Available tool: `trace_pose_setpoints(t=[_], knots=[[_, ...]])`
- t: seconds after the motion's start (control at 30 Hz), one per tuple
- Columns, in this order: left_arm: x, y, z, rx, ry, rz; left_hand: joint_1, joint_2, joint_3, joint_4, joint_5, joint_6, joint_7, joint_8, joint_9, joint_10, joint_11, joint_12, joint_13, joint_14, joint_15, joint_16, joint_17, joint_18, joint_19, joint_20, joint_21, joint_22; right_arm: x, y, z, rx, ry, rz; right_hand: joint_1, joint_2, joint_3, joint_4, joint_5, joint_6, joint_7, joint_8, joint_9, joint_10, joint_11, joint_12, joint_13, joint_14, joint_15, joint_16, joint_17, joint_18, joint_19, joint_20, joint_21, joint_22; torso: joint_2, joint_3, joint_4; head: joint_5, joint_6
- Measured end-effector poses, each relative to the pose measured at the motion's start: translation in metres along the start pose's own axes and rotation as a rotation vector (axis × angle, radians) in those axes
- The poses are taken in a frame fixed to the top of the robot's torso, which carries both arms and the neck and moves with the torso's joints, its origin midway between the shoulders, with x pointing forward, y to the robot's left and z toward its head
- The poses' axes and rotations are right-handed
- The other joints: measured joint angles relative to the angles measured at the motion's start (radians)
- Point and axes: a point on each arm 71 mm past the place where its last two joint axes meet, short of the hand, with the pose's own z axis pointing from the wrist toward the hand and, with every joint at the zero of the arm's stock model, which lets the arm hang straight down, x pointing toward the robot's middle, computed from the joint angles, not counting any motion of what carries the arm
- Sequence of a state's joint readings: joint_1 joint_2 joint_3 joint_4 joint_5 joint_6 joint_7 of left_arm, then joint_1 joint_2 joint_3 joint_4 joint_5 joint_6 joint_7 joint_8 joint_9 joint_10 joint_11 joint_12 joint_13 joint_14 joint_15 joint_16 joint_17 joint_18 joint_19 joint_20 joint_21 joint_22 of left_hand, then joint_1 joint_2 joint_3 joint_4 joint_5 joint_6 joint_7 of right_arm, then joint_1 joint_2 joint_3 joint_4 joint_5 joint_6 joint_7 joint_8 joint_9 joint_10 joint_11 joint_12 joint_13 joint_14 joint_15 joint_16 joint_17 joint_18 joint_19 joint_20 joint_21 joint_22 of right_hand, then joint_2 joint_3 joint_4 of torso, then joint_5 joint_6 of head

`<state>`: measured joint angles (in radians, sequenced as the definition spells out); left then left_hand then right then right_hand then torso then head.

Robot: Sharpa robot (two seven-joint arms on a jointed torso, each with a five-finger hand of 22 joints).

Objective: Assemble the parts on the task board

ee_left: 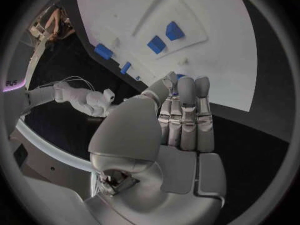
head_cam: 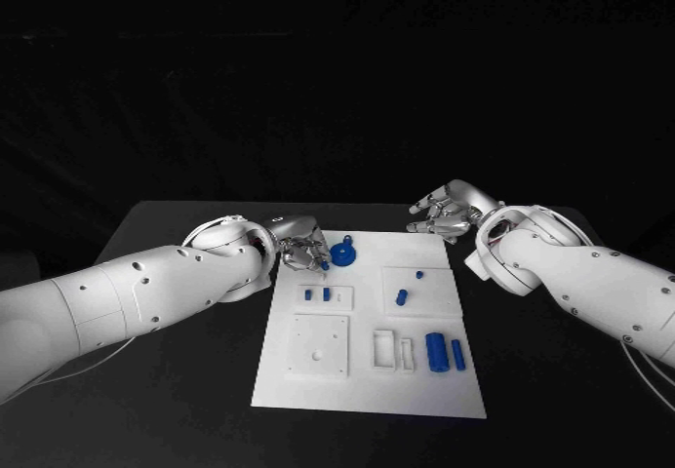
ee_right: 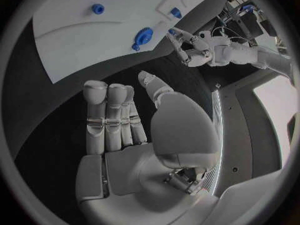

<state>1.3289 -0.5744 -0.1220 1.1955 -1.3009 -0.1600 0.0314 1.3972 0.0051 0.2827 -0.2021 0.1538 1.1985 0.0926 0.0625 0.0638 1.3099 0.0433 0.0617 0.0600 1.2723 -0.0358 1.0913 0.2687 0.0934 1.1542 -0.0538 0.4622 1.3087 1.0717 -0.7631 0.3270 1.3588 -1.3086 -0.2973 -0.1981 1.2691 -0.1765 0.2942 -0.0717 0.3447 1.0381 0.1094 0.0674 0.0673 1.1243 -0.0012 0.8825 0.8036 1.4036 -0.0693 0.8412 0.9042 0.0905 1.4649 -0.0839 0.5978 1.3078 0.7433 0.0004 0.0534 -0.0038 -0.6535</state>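
Task board [head_cam: 369, 390]: white, mid-table. Blue parts [head_cam: 445, 352] lying on it. Left hand [head_cam: 299, 252]: at board's far-left corner, beside blue disc part [head_cam: 346, 256]; grasp indeterminate. Right hand [head_cam: 451, 212]: off board's far-right corner, fingers apart, holding nothing.

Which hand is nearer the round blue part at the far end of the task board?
Left. The left hand sits at the task board's edge, right beside the round blue part. The right hand hovers off the board's far right corner, clearly farther away.

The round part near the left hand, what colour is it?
Blue; the round part shows best in the head view.
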Motion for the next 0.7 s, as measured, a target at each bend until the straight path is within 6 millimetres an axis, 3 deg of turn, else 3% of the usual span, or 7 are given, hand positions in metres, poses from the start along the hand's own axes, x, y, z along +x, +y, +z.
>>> trace_pose_setpoints(t=[0.7], knots=[[0.0042,0.0052,0.0059,-0.044,0.034,0.047,0.000,0.000,-0.004,0.009,0.000,0.000,0.000,-0.002,0.000,0.000,0.000,0.000,0.000,0.000,0.000,0.000,0.001,-0.001,0.000,0.000,-0.012,0.000,0.0002,0.0004,0.0000,-0.001,0.001,0.001,0.000,0.000,0.000,0.000,0.000,0.000,0.000,0.000,0.000,0.000,0.000,0.000,0.000,0.000,0.000,0.000,0.000,0.000,0.000,0.000,0.000,0.000,0.000,0.0017,-0.0009,0.001,-0.001]])
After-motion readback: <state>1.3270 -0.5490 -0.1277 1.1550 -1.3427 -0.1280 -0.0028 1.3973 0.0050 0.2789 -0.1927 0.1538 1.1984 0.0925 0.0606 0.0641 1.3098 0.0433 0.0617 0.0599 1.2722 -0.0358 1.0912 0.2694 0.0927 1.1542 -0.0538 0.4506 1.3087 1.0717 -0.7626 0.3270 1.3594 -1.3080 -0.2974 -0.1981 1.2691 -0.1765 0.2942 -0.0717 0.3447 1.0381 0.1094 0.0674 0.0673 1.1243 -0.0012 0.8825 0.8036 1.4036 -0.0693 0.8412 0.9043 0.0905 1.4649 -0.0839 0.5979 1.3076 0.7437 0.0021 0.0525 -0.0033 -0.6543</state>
